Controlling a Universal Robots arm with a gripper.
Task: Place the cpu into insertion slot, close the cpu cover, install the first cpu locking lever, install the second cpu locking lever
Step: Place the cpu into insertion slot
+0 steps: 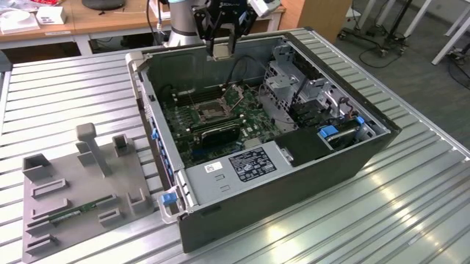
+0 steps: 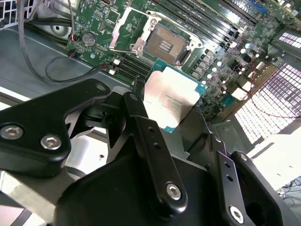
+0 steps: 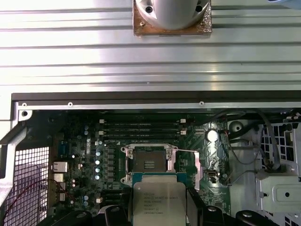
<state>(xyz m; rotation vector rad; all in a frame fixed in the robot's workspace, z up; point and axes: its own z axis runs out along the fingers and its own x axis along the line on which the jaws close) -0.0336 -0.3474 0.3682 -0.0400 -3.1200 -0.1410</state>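
My gripper [image 1: 220,45] hangs over the far wall of the open computer case [image 1: 367,148], shut on the cpu [image 1: 219,53]. In both wrist views the cpu [image 2: 171,99] [image 3: 157,200] shows its silver face and green edge between the black fingers [image 2: 141,127], held well above the board. Below it on the green motherboard [image 1: 253,118] lies the insertion slot [image 1: 213,111] [image 2: 164,44] [image 3: 149,165], bare, with a dark centre and a silver rim. The cpu cover [image 2: 121,29] stands swung open beside the slot. A thin lever wire [image 3: 188,150] is raised next to it.
Drive cages [image 1: 294,93] and loose cables [image 2: 51,70] crowd one side of the case, and a power supply [image 1: 250,162] lies at its near end. On the exterior view's left, a grey fixture plate [image 1: 44,220] holds a memory stick [image 1: 74,212] on the slatted metal table [image 1: 411,220].
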